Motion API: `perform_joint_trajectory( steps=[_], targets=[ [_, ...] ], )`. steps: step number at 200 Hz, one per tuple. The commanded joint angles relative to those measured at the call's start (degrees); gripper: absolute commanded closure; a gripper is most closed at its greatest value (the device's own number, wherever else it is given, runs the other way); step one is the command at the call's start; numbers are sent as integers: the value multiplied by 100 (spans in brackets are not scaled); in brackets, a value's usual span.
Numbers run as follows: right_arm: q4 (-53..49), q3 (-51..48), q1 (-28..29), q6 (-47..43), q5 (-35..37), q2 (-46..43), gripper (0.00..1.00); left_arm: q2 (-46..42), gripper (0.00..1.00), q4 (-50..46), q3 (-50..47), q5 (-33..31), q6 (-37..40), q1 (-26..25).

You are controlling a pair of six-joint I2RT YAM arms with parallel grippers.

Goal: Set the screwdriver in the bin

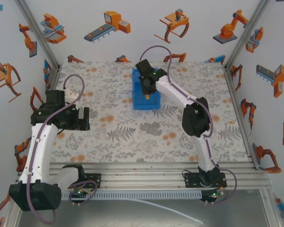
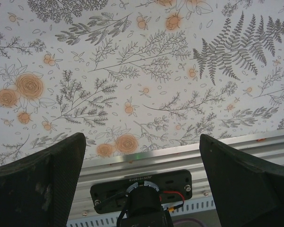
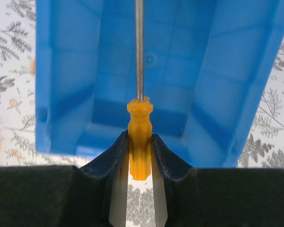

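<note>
Looking from above, my right claw (image 1: 146,83) hangs over the bin (image 1: 146,104) at twelve o'clock; my left claw (image 1: 82,118) sits at nine. Left wrist: fingers (image 2: 42,182) spread, empty. Right wrist: screwdriver (image 3: 139,118) clenched by its handle, shaft above the bin floor; only releasing remains, I think.

The screwdriver (image 3: 139,137) has its shaft tip cut off by the top edge.

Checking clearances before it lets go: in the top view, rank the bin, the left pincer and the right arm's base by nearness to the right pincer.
1. bin, directly under the right pincer.
2. left pincer, off to the left.
3. right arm's base, at the near edge.
</note>
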Motion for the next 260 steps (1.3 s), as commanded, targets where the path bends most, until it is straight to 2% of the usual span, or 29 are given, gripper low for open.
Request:
perform_joint_trajectory(
  steps=[1, 89, 150, 202, 260],
  targets=[
    [-126, 419, -91, -192, -267, 225, 83, -80, 3, -160, 169, 129, -74, 71],
    [-132, 988, -149, -234, -597, 1217, 81, 42, 3, -156, 180, 203, -61, 187],
    [-135, 1128, -178, -171, -668, 1499, 73, 100, 3, -126, 179, 194, -52, 195],
    [-160, 1209, -194, -106, -641, 1509, 58, 72, 3, -131, 153, 149, -26, 210],
    [-570, 1440, -195, -317, -114, 971, 56, 59, 3, -86, 177, 114, 13, 205]
  ],
)
